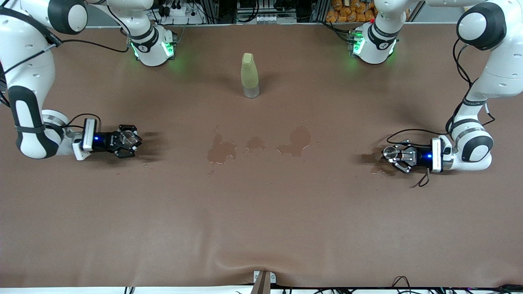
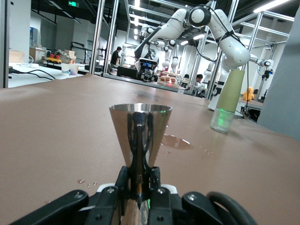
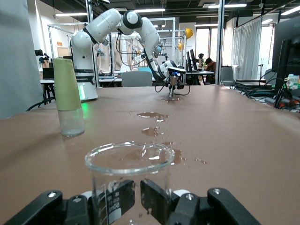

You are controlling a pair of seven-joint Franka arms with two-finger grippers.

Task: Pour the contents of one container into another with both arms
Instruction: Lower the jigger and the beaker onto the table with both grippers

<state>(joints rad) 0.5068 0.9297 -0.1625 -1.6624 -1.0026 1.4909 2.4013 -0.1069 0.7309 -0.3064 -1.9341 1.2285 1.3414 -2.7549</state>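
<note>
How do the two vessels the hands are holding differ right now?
The left hand grips a metal cone cup, opaque, shiny and flaring upward. The right hand grips a glass beaker, clear and straight-walled, with printed markings. Both stand upright and are clamped low in shut hands, at opposite ends of the table.

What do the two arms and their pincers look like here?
Both arms are white and jointed, with black bands and loose black cables. Their bases glow green. The left pincer and right pincer are small, black and fingered, each on a white wrist block showing a blue light.
</note>
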